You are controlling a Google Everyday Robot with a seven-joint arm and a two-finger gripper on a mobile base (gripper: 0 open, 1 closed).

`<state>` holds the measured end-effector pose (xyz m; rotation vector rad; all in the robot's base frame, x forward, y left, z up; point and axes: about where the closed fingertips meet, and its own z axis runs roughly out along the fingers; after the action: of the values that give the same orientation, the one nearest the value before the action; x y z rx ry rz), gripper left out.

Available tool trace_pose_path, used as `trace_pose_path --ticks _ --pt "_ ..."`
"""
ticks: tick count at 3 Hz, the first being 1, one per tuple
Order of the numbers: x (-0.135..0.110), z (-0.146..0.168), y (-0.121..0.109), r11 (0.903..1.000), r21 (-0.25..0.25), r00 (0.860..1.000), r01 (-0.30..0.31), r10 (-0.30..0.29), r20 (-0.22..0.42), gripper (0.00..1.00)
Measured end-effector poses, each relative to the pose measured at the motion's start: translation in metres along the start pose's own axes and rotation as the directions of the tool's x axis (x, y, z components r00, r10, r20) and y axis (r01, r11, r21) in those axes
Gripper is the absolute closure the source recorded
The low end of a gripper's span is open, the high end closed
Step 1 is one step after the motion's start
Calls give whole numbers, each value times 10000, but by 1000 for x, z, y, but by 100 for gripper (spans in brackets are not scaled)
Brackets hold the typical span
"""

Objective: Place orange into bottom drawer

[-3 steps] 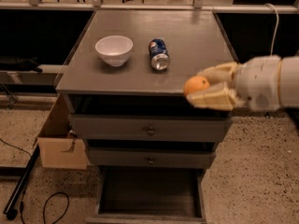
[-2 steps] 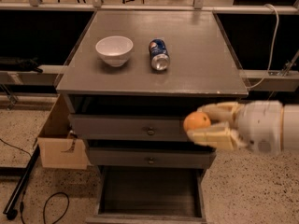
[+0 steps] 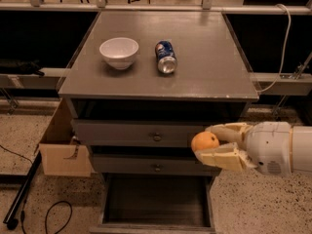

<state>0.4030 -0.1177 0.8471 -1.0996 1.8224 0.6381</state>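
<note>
Speckled stone floor, dark railed background. A grey wooden cabinet (image 3: 161, 77) stands at centre, its flat matte top worn pale along the front edge. On the top: a white glossy round bowl (image 3: 119, 51), and at its 3 o'clock a blue metal can (image 3: 165, 57) lying on its side, well apart from it.

The orange (image 3: 204, 141) is small, round, bright, slightly dimpled and faintly shiny. It sits at 4 o'clock from frame centre, in front of the top drawer, clear of any surface. The gripper (image 3: 207, 143), with cream ribbed fingers on a white rounded wrist entering from 3 o'clock, is clamped on the orange above and below.

The bottom drawer (image 3: 156, 201), at 6 o'clock, is pulled out: a wide, shallow tray with a dark interior. A cardboard box (image 3: 63, 150) stands at the cabinet's 9 o'clock.
</note>
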Motion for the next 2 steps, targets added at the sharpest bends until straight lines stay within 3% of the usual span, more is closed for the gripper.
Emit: trace_pose_path --ticks 1,2 --pt "26 14 2 9990 -83 9990 -445 446 59 100" --pt "76 37 11 9884 -216 9886 -1500 1502 80 100"
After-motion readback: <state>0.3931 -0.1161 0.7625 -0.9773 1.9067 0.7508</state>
